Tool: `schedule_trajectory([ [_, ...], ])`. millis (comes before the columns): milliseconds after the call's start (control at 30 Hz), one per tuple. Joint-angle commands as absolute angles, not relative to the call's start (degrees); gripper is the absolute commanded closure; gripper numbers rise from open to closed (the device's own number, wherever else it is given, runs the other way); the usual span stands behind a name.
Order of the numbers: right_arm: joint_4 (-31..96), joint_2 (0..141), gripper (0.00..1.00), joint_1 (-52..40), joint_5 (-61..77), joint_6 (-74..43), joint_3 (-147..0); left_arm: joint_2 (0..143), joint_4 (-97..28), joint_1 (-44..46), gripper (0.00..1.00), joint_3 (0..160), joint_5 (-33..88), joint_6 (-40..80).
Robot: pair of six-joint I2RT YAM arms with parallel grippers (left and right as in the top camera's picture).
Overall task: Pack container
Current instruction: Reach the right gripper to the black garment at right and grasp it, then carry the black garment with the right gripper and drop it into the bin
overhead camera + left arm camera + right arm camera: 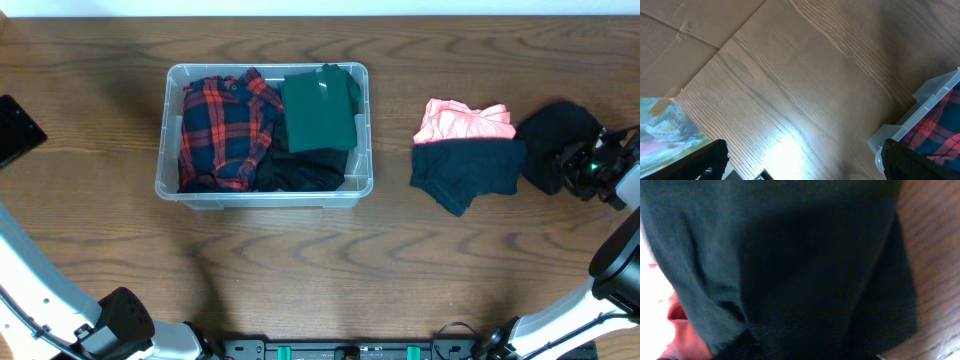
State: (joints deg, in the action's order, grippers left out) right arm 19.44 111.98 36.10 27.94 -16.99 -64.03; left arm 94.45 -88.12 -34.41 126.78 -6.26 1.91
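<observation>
The wood table (pixel 300 290) has the container (pixel 260 198) left of its middle, clothes (pixel 225 130) inside. The right gripper (pixel 588 165) is on the black cloth (pixel 555 130), I think to grab it; I cannot tell if its fingers pinch yet. The left gripper (pixel 805 152) is wide open. Next, get a good hold and lift the cloth over into the container

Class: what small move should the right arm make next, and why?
Probably pinch the black garment and lift it slightly: the right gripper sits at its edge, dark cloth fills the right wrist view, and the garment lies outside the container.
</observation>
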Motion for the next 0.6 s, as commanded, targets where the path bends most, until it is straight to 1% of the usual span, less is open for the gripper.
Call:
schedule_trajectory([
  [0, 21.2, 111.6, 0.82, 35.6, 26.3, -18.7, -62.3, 94.5, -88.2, -34.7, 0.02, 127.3, -6.7, 2.7],
  [67, 22.0, 109.7, 0.89, 35.6, 27.9, -18.7, -62.6, 94.5, -88.2, -34.7, 0.02, 127.3, -6.7, 2.7],
  [133, 22.1, 106.4, 0.94, 35.5, 32.8, -18.7, -63.0, 94.5, -88.3, -34.7, 0.02, 127.3, -6.7, 2.7],
  [167, 22.1, 103.9, 0.98, 35.4, 36.0, -19.4, -63.4, 94.5, -88.2, -34.7, 0.02, 127.3, -6.7, 2.7],
  [267, 22.0, 97.0, 0.99, 34.2, 40.9, -21.2, -64.5, 94.5, -88.2, -34.7, 0.02, 127.3, -6.7, 2.7],
  [367, 21.2, 88.8, 0.99, 30.9, 43.4, -22.4, -66.2, 94.5, -88.2, -34.7, 0.02, 127.3, -6.7, 2.7],
  [467, 17.7, 81.9, 0.97, 24.7, 45.9, -23.5, -68.3, 94.5, -88.2, -34.7, 0.02, 127.3, -6.7, 2.7],
  [567, 12.4, 79.1, 0.96, 17.8, 49.2, -26.6, -69.5, 94.5, -88.2, -34.7, 0.02, 127.3, -6.7, 2.7],
])
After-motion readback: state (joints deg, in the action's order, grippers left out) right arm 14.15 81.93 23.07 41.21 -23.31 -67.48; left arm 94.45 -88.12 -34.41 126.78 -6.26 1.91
